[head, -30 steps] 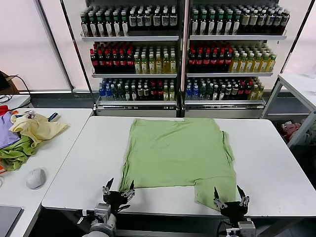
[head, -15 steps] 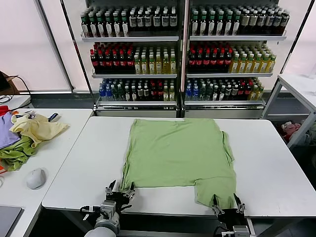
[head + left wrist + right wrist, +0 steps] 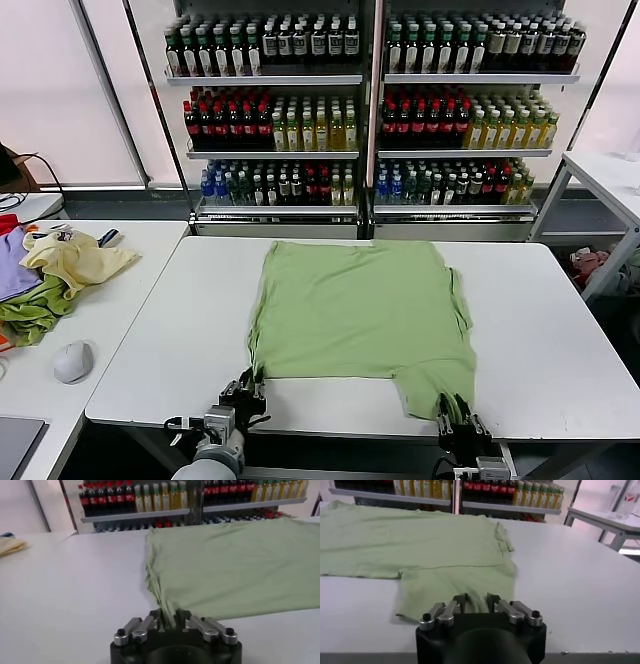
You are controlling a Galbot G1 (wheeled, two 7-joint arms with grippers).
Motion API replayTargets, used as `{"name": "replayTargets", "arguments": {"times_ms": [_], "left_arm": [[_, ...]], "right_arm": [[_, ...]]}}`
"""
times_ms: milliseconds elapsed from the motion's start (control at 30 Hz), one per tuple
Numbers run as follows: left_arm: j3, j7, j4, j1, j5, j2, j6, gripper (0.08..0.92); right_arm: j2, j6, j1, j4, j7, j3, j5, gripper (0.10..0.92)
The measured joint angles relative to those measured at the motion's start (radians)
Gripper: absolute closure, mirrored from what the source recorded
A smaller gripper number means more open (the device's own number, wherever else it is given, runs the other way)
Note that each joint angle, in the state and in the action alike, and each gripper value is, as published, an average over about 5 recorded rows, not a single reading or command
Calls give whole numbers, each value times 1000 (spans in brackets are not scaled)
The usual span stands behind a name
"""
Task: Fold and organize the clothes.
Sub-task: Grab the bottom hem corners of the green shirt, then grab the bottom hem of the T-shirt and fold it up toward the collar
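Light green shirt (image 3: 362,310) lay spread flat at centre frame of the head view on the white table (image 3: 560,330), collar end toward the right of the frame, near edge stepped, with a longer flap reaching toward the lower right. Showed plain green fabric only, no print or buttons in sight. Left gripper (image 3: 244,388) sat at the lower left of centre, at the table's near edge, closed on the shirt's near left corner; seen in the left wrist view with fingertips drawn together on a raised pinch of fabric (image 3: 168,616), the remainder of the shirt (image 3: 235,560) stretching toward the upper right of that frame. Right gripper (image 3: 455,412) sat at the lower right of centre, closed on the hem of the longer flap; seen in the right wrist view (image 3: 475,600) with fingers (image 3: 461,601) pressed onto green cloth gathered between them, wrinkles radiating from the pinch across the shirt (image 3: 420,545). Heap of yellow, purple and darker green garments (image 3: 55,275) lay at the left edge of the head view on a neighbouring table (image 3: 120,300), well apart from the shirt, with a grey computer mouse (image 3: 72,361) below it in the frame.
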Motion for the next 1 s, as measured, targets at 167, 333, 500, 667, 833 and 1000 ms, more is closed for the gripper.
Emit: {"name": "replayTargets", "arguments": {"times_ms": [167, 333, 500, 667, 833, 1000], "left_arm": [[-4, 9, -13, 9, -19, 10, -18, 894], [-10, 22, -39, 15, -34, 22, -52, 900], [-21, 31, -72, 8, -51, 41, -95, 900], [-26, 34, -89, -8, -73, 64, -122, 900], [-19, 33, -84, -43, -98, 91, -137, 900], [-13, 25, -51, -94, -123, 105, -148, 900]], "right_arm": [[-11, 13, 9, 17, -19, 6, 7, 875], [-30, 45, 27, 48, -38, 18, 20, 891], [-60, 73, 67, 68, -46, 34, 35, 891], [-93, 80, 131, 65, -46, 34, 52, 891], [-124, 78, 227, 30, -46, 16, 60, 891], [-143, 72, 333, -31, -50, -12, 64, 891]]}}
